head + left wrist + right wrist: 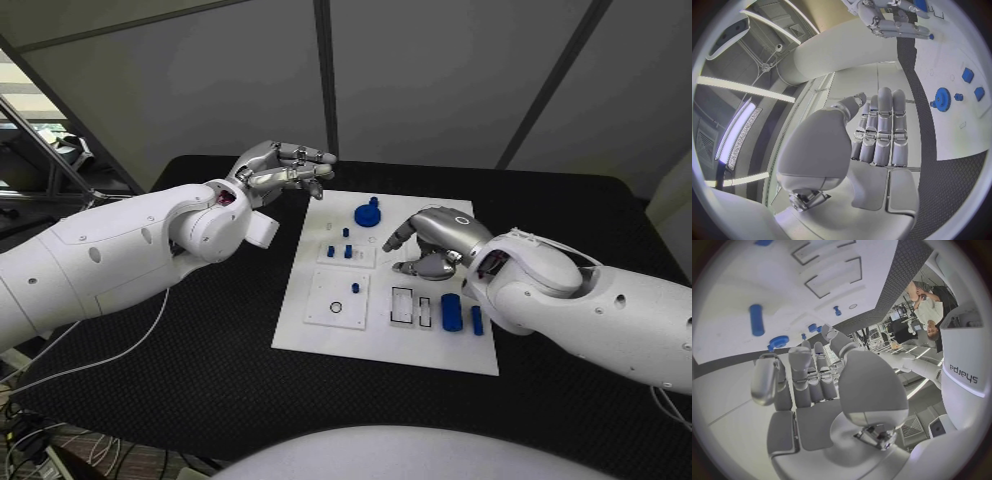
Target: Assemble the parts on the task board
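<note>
**Hovering hands over the board**

Lying mid-counter, the white task board (378, 340) is carrying blue parts (451, 312) near its right edge. The right hand (427, 243) is hanging above them, fingers curled, holding nothing. Farther back, the left hand (286, 166) is curling empty past the far-left corner.

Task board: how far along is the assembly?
Early, by the look of it. The blue gear and small blue pegs sit on the task board, while two blue cylinders lie loose near its right edge. Left hand hovers off the board holding nothing; right hand is over the board, apparently empty. Rectangular slots remain unfilled.
</note>
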